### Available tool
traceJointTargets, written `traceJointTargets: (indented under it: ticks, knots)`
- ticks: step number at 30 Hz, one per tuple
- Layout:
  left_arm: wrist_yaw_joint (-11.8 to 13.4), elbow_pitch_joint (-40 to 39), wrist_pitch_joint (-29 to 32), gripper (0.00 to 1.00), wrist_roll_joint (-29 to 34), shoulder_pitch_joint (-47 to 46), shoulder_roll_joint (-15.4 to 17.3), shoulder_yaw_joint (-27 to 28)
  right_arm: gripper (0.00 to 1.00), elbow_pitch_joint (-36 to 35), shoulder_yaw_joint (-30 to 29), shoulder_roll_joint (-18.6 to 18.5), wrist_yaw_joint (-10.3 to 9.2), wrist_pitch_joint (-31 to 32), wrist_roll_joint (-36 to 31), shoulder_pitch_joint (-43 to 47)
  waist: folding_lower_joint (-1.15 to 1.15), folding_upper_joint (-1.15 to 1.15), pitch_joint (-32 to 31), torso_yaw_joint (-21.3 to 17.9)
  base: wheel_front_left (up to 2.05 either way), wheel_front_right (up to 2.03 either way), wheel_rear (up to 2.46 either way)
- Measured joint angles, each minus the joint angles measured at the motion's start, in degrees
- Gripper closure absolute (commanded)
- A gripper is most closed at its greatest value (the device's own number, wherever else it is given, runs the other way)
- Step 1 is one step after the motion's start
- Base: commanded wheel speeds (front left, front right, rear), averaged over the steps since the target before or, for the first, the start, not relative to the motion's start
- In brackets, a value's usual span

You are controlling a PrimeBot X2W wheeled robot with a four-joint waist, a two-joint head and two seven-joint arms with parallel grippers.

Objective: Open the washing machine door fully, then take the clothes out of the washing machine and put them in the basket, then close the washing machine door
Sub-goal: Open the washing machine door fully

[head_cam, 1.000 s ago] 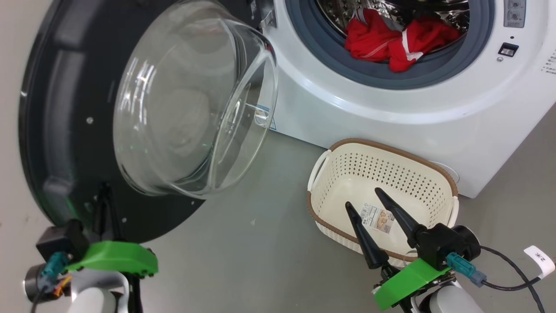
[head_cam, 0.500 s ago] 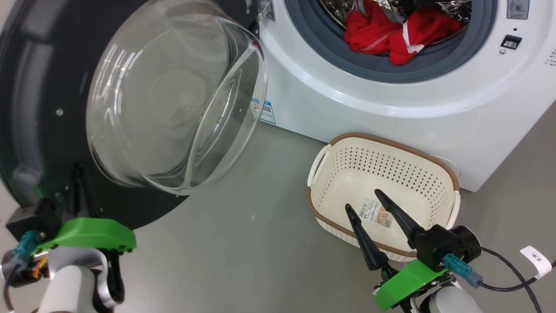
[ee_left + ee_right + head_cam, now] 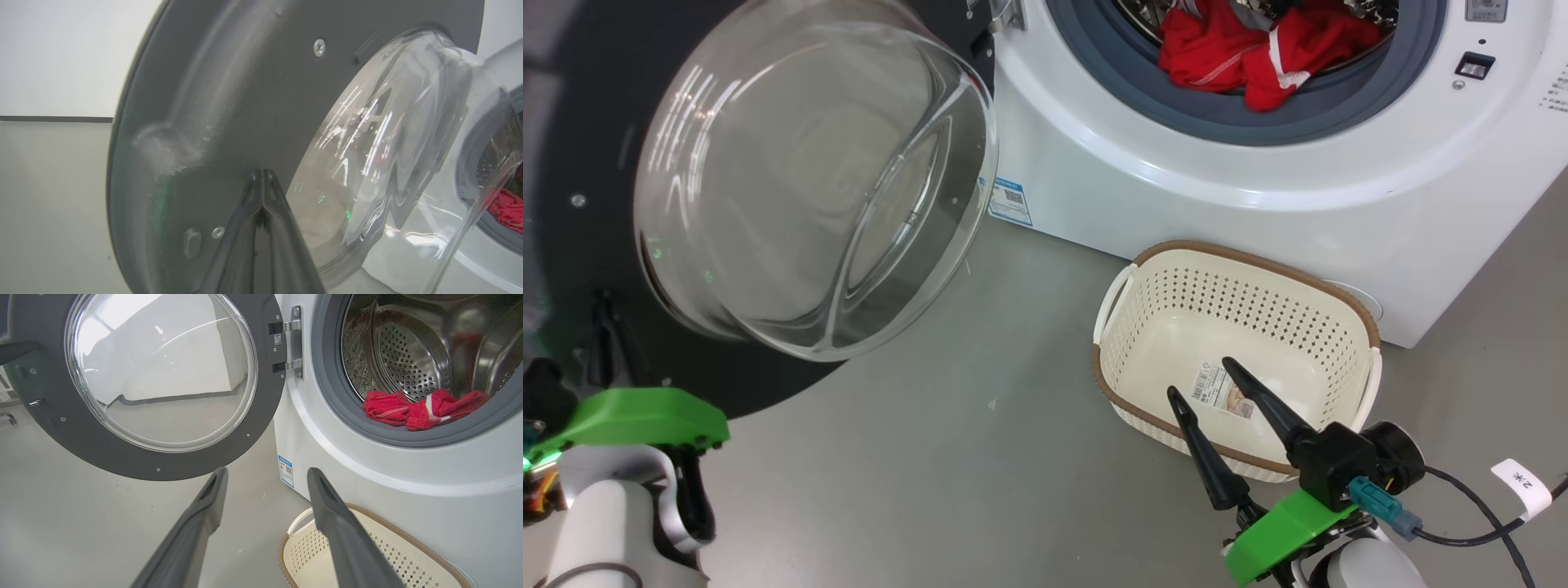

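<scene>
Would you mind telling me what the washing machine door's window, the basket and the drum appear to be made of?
Door window: clear glossy glass, probably; see-through, sharp reflections.
Basket: matte cream plastic, perforated, with a brown woven-look rim.
Drum: shiny perforated steel, apparently.

door (image 3: 122,457) aside at left, drum mouth (image 3: 408,355) unblocked

Red fabric clothes (image 3: 1217,57) in white washing machine (image 3: 1258,212), black-rimmed glass door (image 3: 809,180) open to its left, cream plastic basket (image 3: 1258,310) before it
</scene>
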Motion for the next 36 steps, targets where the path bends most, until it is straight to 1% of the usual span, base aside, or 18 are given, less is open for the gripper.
traceJointTargets:
  ticks: [4,12,18,26,32,35,36]
  knots:
    - [-1.09,1.81,0.0,1.0,1.54,-1.55,0.0,1.65,0.0,-0.31,0.0,0.0,0.0,0.49,-0.48,-0.01,0.0,0.0,0.3,-0.15,0.0,0.0,0.0]
    - [-1.57,5.67,-0.26,1.0,4.32,-5.05,0.03,4.47,0.0,-1.01,0.22,-0.01,0.0,1.54,-1.04,-0.01,0.0,0.0,1.22,-0.44,0.0,0.0,0.0]
    - [-2.13,7.56,-0.33,1.0,4.93,-6.89,0.02,7.65,0.0,-1.49,0.63,-0.01,0.0,2.02,-1.07,-0.19,0.0,0.0,1.85,-1.12,0.0,0.0,0.0]
    - [-3.53,6.58,-0.34,1.0,6.35,-7.1,-1.12,11.24,0.0,-1.53,0.63,-0.02,0.0,2.0,-1.21,-0.2,0.0,0.0,1.77,-2.09,0.0,0.0,0.0]
    - [-4.87,3.74,-0.34,1.0,6.98,-6.76,-2.3,12.7,0.0,-1.24,0.56,-0.02,0.0,1.91,-0.92,-0.25,0.0,0.0,1.4,-2.56,0.0,0.0,0.0]
    - [-5.6,0.81,-0.35,1.0,7.69,-5.6,-2.98,13.19,0.0,-0.94,0.57,-0.02,0.0,1.66,-0.81,-0.28,0.0,0.0,1.05,-2.82,0.0,0.0,0.0]
    - [-5.63,-0.4,-0.36,0.77,8.01,-5.08,-3.25,13.35,0.0,-0.83,0.59,-0.01,0.0,1.56,-0.73,-0.32,0.0,0.0,0.92,-2.92,0.0,0.0,0.0]
